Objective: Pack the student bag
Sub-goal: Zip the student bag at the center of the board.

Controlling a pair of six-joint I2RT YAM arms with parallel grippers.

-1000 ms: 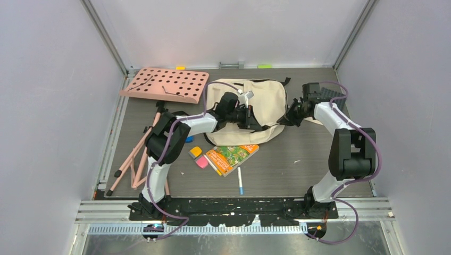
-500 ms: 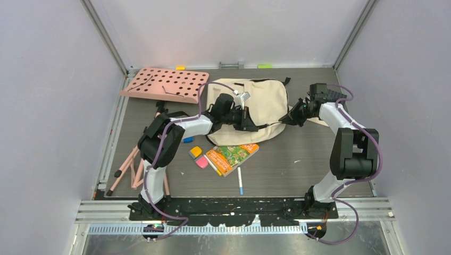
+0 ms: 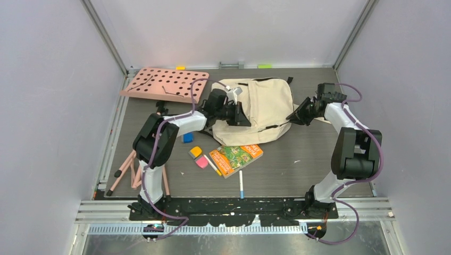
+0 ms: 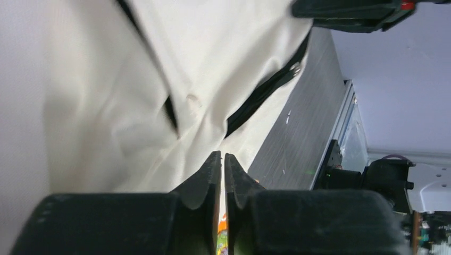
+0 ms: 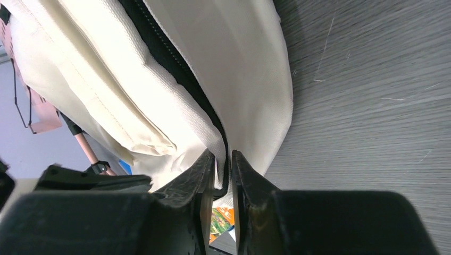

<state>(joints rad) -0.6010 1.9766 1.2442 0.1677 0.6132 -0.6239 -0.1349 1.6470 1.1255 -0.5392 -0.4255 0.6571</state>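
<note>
Top external showed the student bag (image 3: 266, 101) had slid right. Left gripper (image 4: 223, 159) was shut; right gripper (image 5: 223, 156) sat around its edge, hold unclear. Book (image 3: 236, 156) waited outside.

Your black left gripper (image 4: 223, 157) points toward four o'clock, pinched closed; your black right gripper (image 5: 223, 155) points toward eight o'clock, slightly parted.

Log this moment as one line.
left gripper: shut, at student bag | right gripper: jaws astride its edge, grip unclear | book, pen: unpacked
</note>
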